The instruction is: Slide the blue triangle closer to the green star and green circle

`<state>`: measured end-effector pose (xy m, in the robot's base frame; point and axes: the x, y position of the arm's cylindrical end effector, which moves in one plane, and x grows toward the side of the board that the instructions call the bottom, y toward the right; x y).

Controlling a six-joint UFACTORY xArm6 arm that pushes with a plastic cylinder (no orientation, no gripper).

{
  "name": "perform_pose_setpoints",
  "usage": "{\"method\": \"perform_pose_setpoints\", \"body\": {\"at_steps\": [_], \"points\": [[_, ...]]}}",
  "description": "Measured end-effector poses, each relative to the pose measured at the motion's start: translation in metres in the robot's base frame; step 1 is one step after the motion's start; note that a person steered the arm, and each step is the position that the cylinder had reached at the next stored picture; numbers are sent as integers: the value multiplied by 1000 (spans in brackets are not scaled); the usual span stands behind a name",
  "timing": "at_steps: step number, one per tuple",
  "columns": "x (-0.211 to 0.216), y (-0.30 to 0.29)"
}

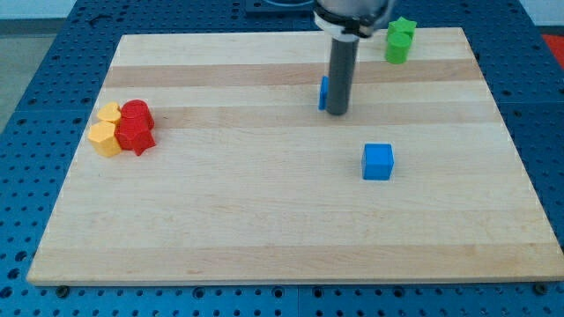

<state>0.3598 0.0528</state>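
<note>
My tip is resting on the wooden board, touching the right side of the blue triangle, which is mostly hiding behind the rod. The green star and green circle are sitting together at the view's top right, well apart from the triangle. A blue cube is lying below my tip. Red and yellow blocks are clustering at the left.
</note>
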Motion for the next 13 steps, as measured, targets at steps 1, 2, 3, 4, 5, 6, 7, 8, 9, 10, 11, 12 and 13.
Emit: {"method": "perform_pose_setpoints", "body": {"at_steps": [1,2,3,4,5,6,7,8,9,10,11,12,13], "points": [[-12,-9],[-37,-13],[-37,-43],[-38,-75],[-43,-73],[-62,-50],[-77,-15],[-93,10],[-94,8],[-85,8],[-64,12],[-63,36],[-72,51]]}}
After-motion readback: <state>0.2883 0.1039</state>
